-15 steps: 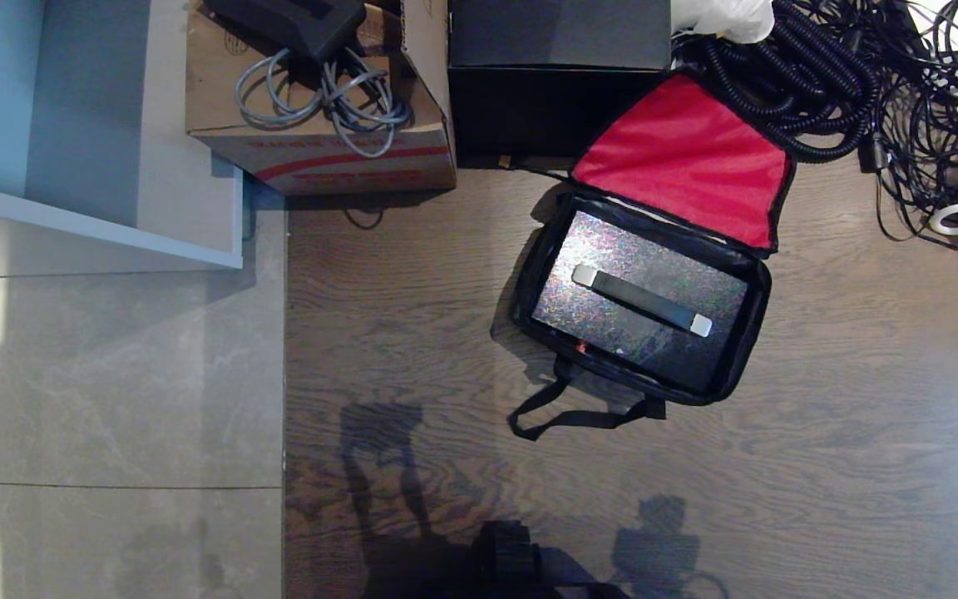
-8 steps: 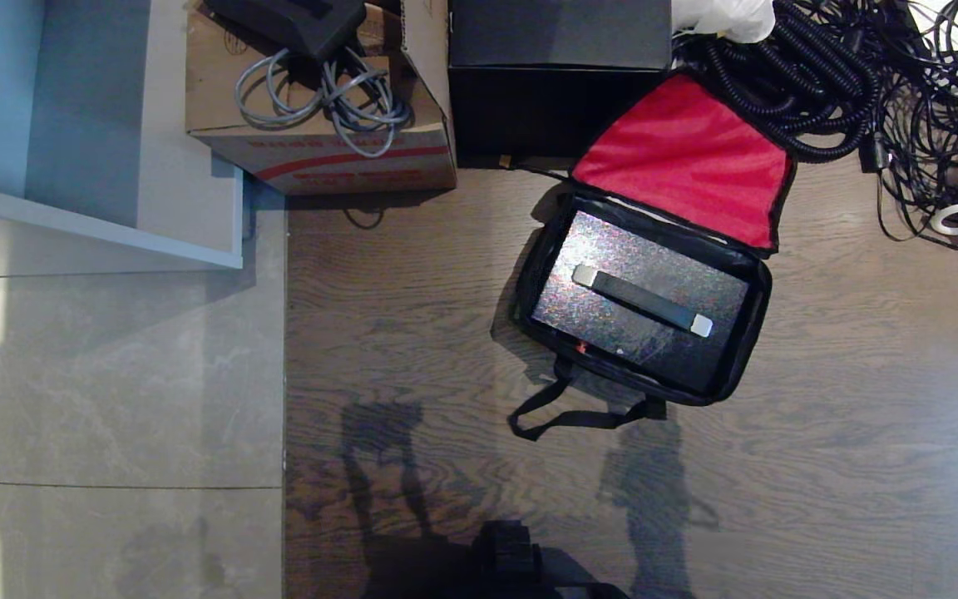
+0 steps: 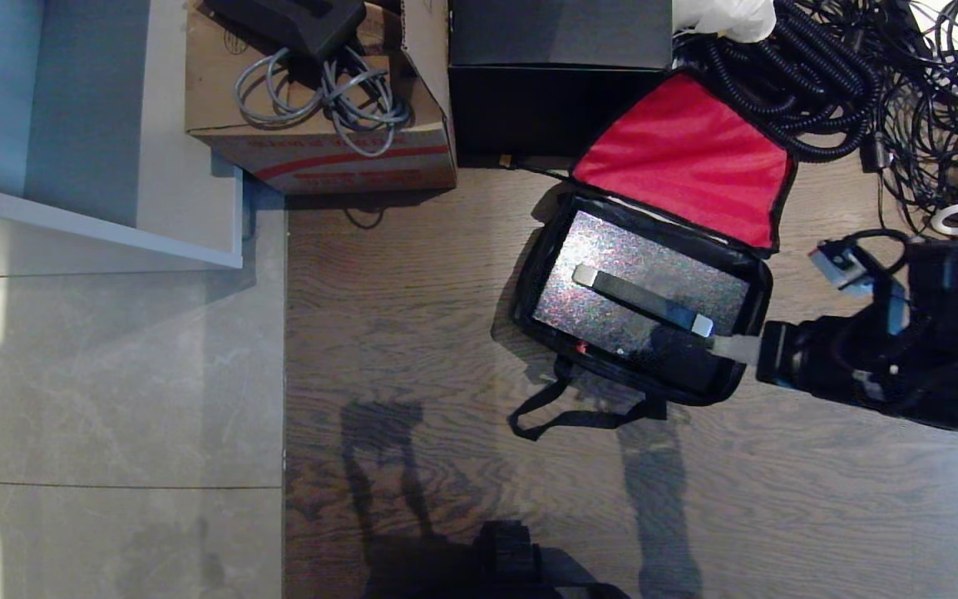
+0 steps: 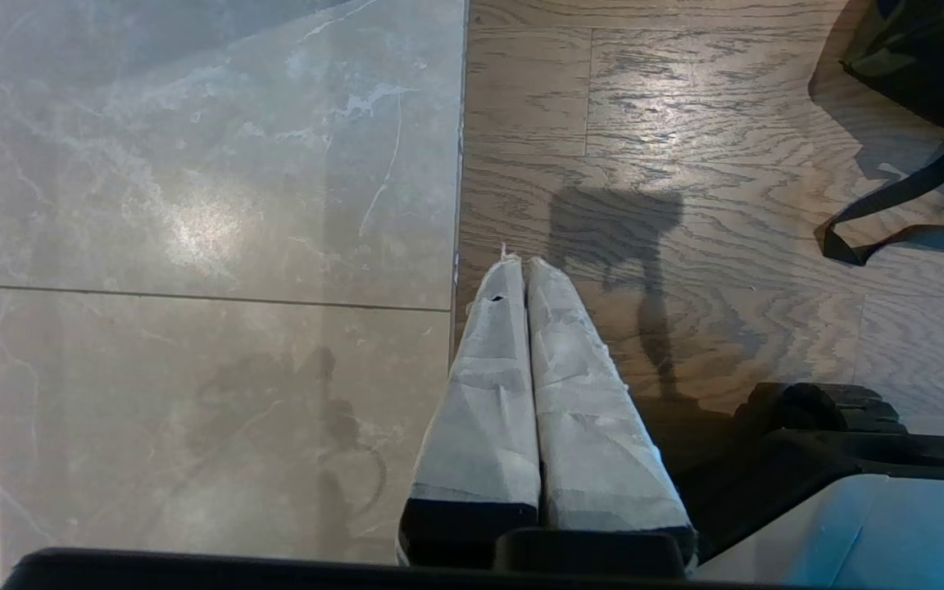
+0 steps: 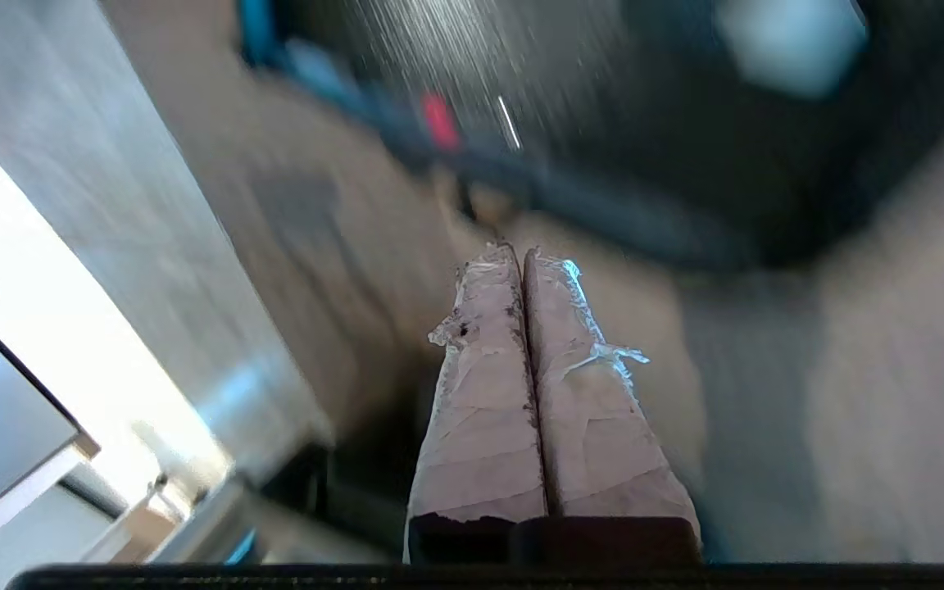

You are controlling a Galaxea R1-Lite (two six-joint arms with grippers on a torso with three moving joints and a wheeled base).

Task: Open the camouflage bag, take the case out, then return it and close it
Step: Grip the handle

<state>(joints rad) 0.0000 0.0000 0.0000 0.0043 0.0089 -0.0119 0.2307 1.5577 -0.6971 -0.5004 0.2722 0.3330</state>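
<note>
The right end effector point(image 3: 716, 343), out of the head view a second ago, has swung in from the right, its closed fingers now over the open camouflage bag's point(image 3: 758, 291) near right corner.

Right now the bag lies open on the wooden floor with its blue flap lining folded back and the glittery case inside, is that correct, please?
Nearly: the flap lining is red, not blue, as the head view shows. The bag does lie open on the wooden floor with the glittery case inside.

Head camera looks straight down from above at the floor point(image 3: 412, 333) and open bag point(image 3: 529, 274). Both wrist cameras face downward, nearer; the left shares the bag's strap point(image 4: 890, 205).
</note>
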